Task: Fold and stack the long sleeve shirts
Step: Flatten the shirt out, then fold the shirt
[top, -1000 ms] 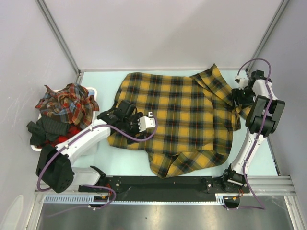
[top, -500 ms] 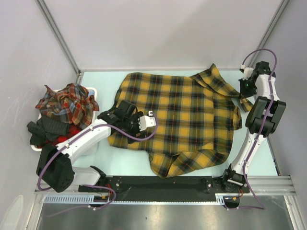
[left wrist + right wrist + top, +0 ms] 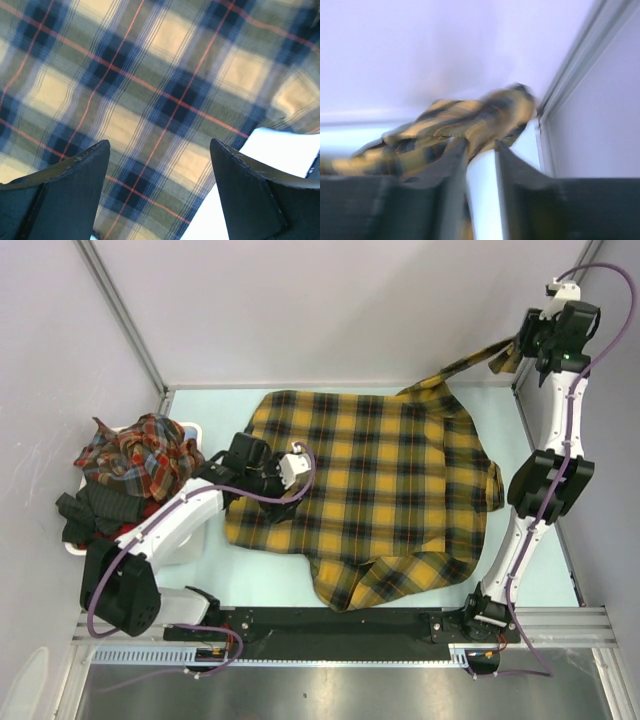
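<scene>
My right fingers [image 3: 512, 172] are opening to let go of the cuff [image 3: 485, 112] of the yellow shirt [image 3: 370, 490]. The wrist view is blurred, but plaid cloth bunches over and between the tips. From above, the sleeve [image 3: 470, 365] runs taut from the shoulder up to my grip, high by the far right corner post. But I am letting go, and the hold was only at the very end of the sleeve.

My left fingers [image 3: 75, 175] stand wide apart with nothing between them but flat plaid below and a sliver of tabletop [image 3: 280, 150] at the lower right. They hang over the shirt's left edge. They do not touch the cloth.

The shirt's body lies spread across the middle of the tabletop [image 3: 260, 575], collar end to the right, its near sleeve rumpled and partly turned over. The red plaid shirts [image 3: 140, 455] sit heaped in the bin [image 3: 195, 426] at far left.

This flannel looks light, limp and a little clingy. It will sag and drag rather than slide, and a one-layer pinch could slip under tension. I would take it at seams, meaning cuff, shoulder or hem corner, where the cloth is doubled and firmer. My open left fingers could press the body down so pulling the sleeve does not shift the whole garment.
</scene>
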Action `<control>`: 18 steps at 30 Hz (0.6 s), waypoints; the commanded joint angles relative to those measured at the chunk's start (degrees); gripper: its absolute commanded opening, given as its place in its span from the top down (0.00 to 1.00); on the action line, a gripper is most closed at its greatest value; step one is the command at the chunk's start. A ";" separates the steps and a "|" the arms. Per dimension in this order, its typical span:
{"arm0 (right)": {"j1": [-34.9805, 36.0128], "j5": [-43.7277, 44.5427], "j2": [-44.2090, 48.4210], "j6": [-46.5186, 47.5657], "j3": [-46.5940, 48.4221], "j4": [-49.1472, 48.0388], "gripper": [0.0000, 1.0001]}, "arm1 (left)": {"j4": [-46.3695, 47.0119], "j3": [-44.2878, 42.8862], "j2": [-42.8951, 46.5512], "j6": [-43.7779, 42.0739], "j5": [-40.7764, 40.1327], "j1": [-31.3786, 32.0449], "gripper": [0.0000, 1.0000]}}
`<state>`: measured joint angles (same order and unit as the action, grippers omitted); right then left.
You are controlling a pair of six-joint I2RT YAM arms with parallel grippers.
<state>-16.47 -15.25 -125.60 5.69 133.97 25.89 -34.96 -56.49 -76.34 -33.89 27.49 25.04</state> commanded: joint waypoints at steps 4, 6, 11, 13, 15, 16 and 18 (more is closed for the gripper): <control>5.22 7.51 -3.34 15.82 2.00 16.33 0.13 | -1.51 5.59 5.49 -6.61 3.98 12.29 0.12; 4.17 5.24 -0.63 17.59 -5.53 20.06 0.12 | -2.83 8.57 6.72 -9.87 1.97 19.47 0.12; 2.06 -4.24 16.13 26.36 -25.49 23.49 0.11 | -2.93 12.19 5.85 -13.30 -2.34 33.82 0.15; 1.62 -6.80 19.94 28.84 -31.74 27.27 0.11 | -2.40 12.10 3.48 -13.92 -3.83 35.95 0.16; 1.79 -9.71 24.86 31.47 -36.47 31.30 0.11 | 0.15 12.10 0.68 -13.83 -5.50 38.67 0.16; 1.97 -10.59 26.44 32.01 -37.98 32.46 0.11 | 1.11 12.02 -0.56 -13.84 -8.21 39.64 0.16; 2.49 -12.18 29.53 34.63 -39.83 36.57 0.12 | 3.31 11.75 -4.15 -14.36 -11.30 42.19 0.17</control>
<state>-15.25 -20.16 -107.72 32.47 95.98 54.63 -36.49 -44.40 -75.29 -45.47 22.96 63.53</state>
